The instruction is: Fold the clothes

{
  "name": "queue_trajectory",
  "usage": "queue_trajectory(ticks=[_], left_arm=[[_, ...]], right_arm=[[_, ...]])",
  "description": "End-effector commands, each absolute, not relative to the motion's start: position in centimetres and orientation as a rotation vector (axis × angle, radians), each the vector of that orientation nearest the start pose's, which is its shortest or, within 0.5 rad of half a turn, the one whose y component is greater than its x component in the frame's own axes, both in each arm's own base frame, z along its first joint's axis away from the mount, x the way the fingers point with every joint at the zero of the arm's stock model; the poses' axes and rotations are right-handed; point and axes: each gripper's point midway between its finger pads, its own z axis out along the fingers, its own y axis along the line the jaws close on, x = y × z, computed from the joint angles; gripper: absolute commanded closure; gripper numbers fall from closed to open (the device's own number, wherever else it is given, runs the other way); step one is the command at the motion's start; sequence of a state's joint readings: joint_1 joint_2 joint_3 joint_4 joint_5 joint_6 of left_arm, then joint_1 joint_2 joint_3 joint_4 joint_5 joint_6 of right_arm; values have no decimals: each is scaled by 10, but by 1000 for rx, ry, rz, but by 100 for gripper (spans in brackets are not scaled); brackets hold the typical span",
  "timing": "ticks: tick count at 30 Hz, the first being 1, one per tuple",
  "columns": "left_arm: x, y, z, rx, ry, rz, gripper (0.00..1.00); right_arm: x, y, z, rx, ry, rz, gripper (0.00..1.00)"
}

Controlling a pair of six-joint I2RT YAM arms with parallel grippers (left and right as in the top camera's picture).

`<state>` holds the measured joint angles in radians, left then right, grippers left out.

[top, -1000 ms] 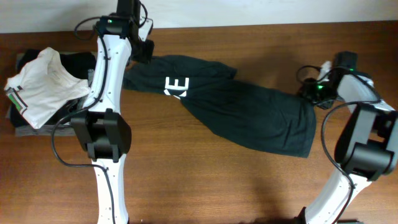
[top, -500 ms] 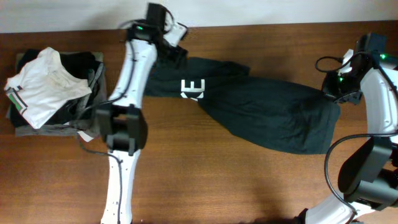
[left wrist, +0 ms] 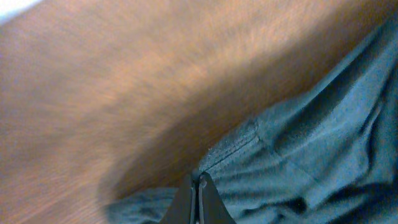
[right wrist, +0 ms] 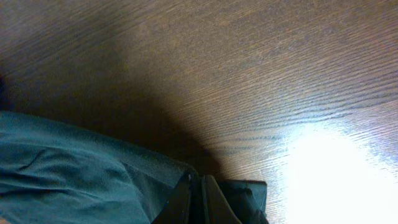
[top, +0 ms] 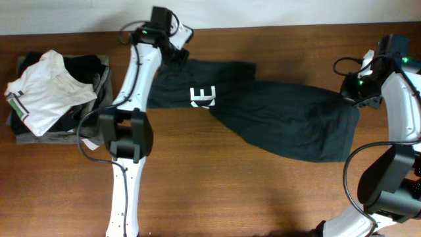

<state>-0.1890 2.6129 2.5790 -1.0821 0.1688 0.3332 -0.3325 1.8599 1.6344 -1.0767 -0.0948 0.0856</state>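
A dark green T-shirt [top: 283,118] with white lettering [top: 202,97] lies stretched across the wooden table [top: 250,197]. My left gripper [top: 179,58] is at its upper-left corner. In the left wrist view the left gripper [left wrist: 198,182] is shut on the stitched hem of the shirt [left wrist: 311,155]. My right gripper [top: 353,94] is at the shirt's right end. The right wrist view shows the right gripper [right wrist: 198,182] shut on the edge of the fabric [right wrist: 68,168], well above the wood.
A pile of clothes, a white garment [top: 43,89] on top of dark ones [top: 85,66], sits at the table's left edge. The table's far edge meets a pale wall [top: 263,10] just behind both grippers.
Both arms have swung right, drawing the shirt along with them. The left gripper went from open to shut on the hem and has since shifted slightly left. The right gripper also went from open to shut.
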Motion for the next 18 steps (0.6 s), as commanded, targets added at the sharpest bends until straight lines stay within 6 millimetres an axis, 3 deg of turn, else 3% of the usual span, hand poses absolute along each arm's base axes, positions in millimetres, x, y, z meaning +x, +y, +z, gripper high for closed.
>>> queue_trajectory(ticks=[1, 2, 4, 6, 8, 10, 11, 12, 13, 16, 18], left_arm=[[560, -131, 135, 732, 2583, -125, 100], [533, -122, 154, 737, 2647, -101, 100], [489, -116, 157, 749, 2797, -146, 100], [447, -105, 144, 677, 3014, -174, 100], [440, -101, 131, 604, 3087, -169, 100], [419, -97, 104, 604, 3212, -178, 100], [404, -94, 87, 615, 3291, -181, 92], [401, -91, 75, 619, 3314, -155, 87], [410, -92, 69, 615, 3277, -150, 81], [447, -108, 75, 626, 3102, -143, 62], [480, -149, 81, 743, 2891, -231, 55]], right_arm=[[394, -121, 140, 579, 2795, 82, 96], [394, -121, 140, 579, 2796, 82, 96], [394, -121, 140, 579, 2795, 81, 96], [389, -139, 139, 603, 2801, -73, 96], [386, -143, 139, 611, 2809, -115, 96], [385, -143, 139, 611, 2814, -115, 95], [385, -143, 139, 611, 2814, -115, 95], [385, -143, 139, 611, 2813, -115, 95], [386, -143, 139, 610, 2809, -116, 94], [390, -145, 140, 607, 2792, -118, 92], [391, -145, 141, 606, 2785, -119, 90]])
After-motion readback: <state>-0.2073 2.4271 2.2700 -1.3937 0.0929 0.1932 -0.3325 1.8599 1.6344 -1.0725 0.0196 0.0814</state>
